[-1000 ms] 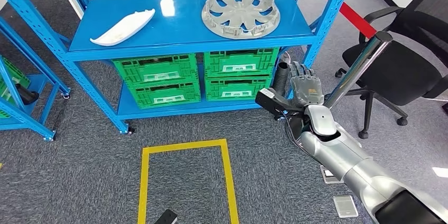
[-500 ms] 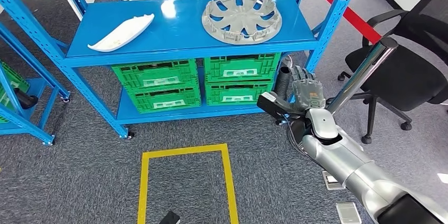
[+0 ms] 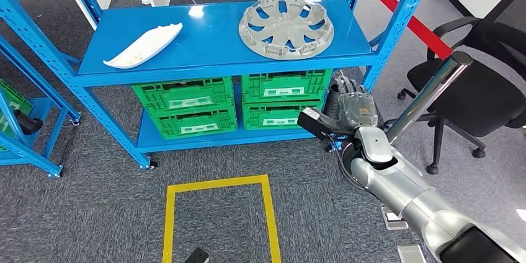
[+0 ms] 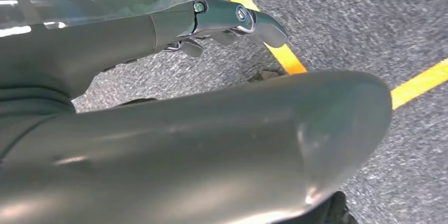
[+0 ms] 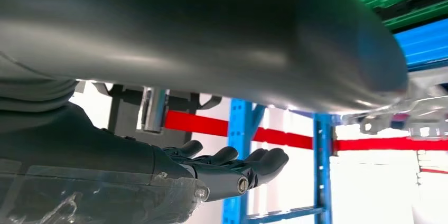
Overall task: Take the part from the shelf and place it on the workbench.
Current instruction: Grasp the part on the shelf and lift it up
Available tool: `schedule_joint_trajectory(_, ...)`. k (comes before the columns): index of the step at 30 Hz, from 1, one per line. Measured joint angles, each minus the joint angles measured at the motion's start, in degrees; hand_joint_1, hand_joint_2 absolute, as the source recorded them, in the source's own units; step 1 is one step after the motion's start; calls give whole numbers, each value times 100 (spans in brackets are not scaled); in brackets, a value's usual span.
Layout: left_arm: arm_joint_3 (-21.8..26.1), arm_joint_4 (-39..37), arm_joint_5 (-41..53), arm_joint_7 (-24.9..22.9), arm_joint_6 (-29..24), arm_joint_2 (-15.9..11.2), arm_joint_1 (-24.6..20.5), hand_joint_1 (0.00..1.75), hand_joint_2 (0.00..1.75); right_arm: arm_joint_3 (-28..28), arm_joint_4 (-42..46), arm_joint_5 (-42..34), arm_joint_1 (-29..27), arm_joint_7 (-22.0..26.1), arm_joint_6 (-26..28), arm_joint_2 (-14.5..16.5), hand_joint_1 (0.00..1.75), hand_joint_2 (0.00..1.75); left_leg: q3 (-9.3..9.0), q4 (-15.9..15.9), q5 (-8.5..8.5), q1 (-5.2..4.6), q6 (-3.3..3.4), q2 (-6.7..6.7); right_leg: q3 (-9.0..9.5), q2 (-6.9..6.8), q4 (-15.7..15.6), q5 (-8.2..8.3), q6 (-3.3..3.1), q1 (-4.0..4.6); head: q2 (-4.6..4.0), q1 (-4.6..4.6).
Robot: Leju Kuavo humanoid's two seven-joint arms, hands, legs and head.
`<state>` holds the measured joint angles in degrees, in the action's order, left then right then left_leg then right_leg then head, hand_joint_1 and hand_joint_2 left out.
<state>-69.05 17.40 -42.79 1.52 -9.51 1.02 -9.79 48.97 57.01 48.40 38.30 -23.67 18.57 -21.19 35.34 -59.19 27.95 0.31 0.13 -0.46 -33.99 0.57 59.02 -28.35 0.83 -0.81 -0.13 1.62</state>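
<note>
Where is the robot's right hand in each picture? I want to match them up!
Head view: the robot's grey right hand is right of the middle, raised just to the right of the green plastic crates, holding nothing.
Left wrist view: the right hand is not in it; that is the left hand over the grey carpet.
Right wrist view: its dark fingers stretch out low in the picture.
Shared landmark: the blue metal shelf post.

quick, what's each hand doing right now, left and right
Left hand: holds nothing visible; open or closed cannot be told.
Right hand: open, empty, fingers extended.
</note>
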Motion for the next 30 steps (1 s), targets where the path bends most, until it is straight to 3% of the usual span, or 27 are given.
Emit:
schedule_joint_trajectory(2, 0, 0, 7, 2, 0, 2, -4, 0, 0, -4, 8, 0, 8, 0, 1, 1, 0, 0, -43, 40, 8, 23, 67, -1, -98, -16, 220, -123, 51, -6, 0, 17)
schedule_joint_trajectory(5, 0, 0, 11, 2, 0, 2, -9, 0, 0, -2, 13, -1, -13, -1, -3, 1, 0, 0, -118, 49, 68, 24, 136, 2, -680, -24, 1262, -479, 79, -10, 0, 52)
schedule_joint_trajectory(6, 0, 0, 12, 1, 0, 2, -7, 0, 0, -1, 13, -1, -32, -2, -4, 1, 0, 0, -149, 48, 95, 20, 144, 2, -862, -24, 1527, -503, 82, -11, 0, 56)
schedule_joint_trajectory(7, 0, -1, 12, 1, 0, 2, -4, 0, 0, -1, 13, -1, -47, -2, -6, 1, 0, 0, -186, 45, 127, 17, 144, 0, -957, -24, 1598, -415, 78, -10, 0, 58)
schedule_joint_trajectory(8, 1, -1, 11, 1, 0, 2, -2, 0, 0, -1, 13, -1, -51, -2, -7, 1, 0, 0, -232, 41, 165, 16, 137, -1, -944, -24, 1443, -214, 67, -9, 0, 63)
schedule_joint_trajectory(10, 1, -1, 11, 1, -2, 4, -1, 0, 0, -1, 13, -1, -36, -2, -7, 1, 0, 0, -322, 33, 255, 13, 101, -4, -712, -31, 757, 275, 30, 3, 0, 62)
schedule_joint_trajectory(11, 2, 0, 11, 1, -4, 4, -4, 0, 0, 0, 13, -1, -25, -2, -8, 0, 0, 0, -346, 24, 294, 7, 74, -5, -593, -33, 448, 410, 6, 18, 0, 56)
schedule_joint_trajectory(12, 2, 1, 11, 1, -7, 6, -6, 0, 0, 0, 13, 0, -19, -2, -11, -1, 0, 0, -349, 17, 319, 2, 42, -5, -514, -32, 250, 441, -20, 32, 0, 52)
schedule_joint_trajectory(14, 2, 2, 10, -1, -9, 10, -8, 0, 0, 0, 13, 1, -20, -3, -16, -4, 0, 0, -350, 32, 343, -1, -22, -2, -468, -17, 134, 352, -78, 54, 0, 50)
schedule_joint_trajectory(17, 4, 2, 9, -1, -1, 12, -19, 0, 0, -3, 14, 14, -16, -3, -17, -8, 0, 0, -313, -106, 480, 3, -104, 4, -375, -9, 51, 297, -168, 18, 0, 45)
schedule_joint_trajectory(19, 7, 2, 9, -1, 0, 11, -26, 0, 0, -1, 15, 40, -12, -2, -16, -6, 0, 0, -30, -684, 707, 2, -127, 4, -290, -18, 16, 257, -218, 9, 0, 35)
schedule_joint_trajectory(21, 8, 1, 8, -4, 0, 11, -15, 0, 0, 7, 15, 56, -20, -1, -18, -1, 0, 0, 387, -1351, 845, 3, -148, 4, -224, -20, 17, 202, -237, 13, 0, 32)
schedule_joint_trajectory(22, 9, 0, 9, -6, 1, 10, -8, 0, 0, 9, 15, 61, -26, 0, -19, 2, 0, 0, 517, -1472, 778, 5, -158, 4, -186, -16, 22, 169, -235, 14, 0, 31)
schedule_joint_trajectory(23, 9, -1, 9, -8, 2, 10, -4, 0, 0, 9, 15, 66, -30, 0, -19, 3, 0, 0, 545, -1381, 600, 7, -163, 4, -141, -11, 27, 133, -228, 13, 0, 31)
schedule_joint_trajectory(25, 11, -1, 10, -10, 4, 9, -5, 0, 0, 8, 15, 77, -30, 0, -19, 3, 0, 0, 348, -754, 114, 10, -147, 1, -28, -1, 31, 51, -201, 10, 0, 29)
schedule_joint_trajectory(26, 12, -1, 10, -10, 4, 8, -7, 0, 0, 9, 15, 81, -22, 0, -20, 3, 0, 0, 227, -451, -52, 2, -125, -1, 17, 4, 34, 14, -177, 16, 0, 27)
schedule_joint_trajectory(27, 13, -1, 10, -11, 4, 7, -10, 0, 0, 9, 15, 82, -14, -1, -21, 3, 0, 0, 126, -225, -110, -8, -96, -3, 41, 8, 34, -9, -151, 21, 0, 26)
schedule_joint_trajectory(30, 22, -2, 14, -14, 4, 2, -16, 0, 0, 8, 16, 84, -8, -1, -23, 4, 0, 0, 19, -18, -15, -23, 0, -6, 34, 7, 14, -33, -61, 26, 0, 25)
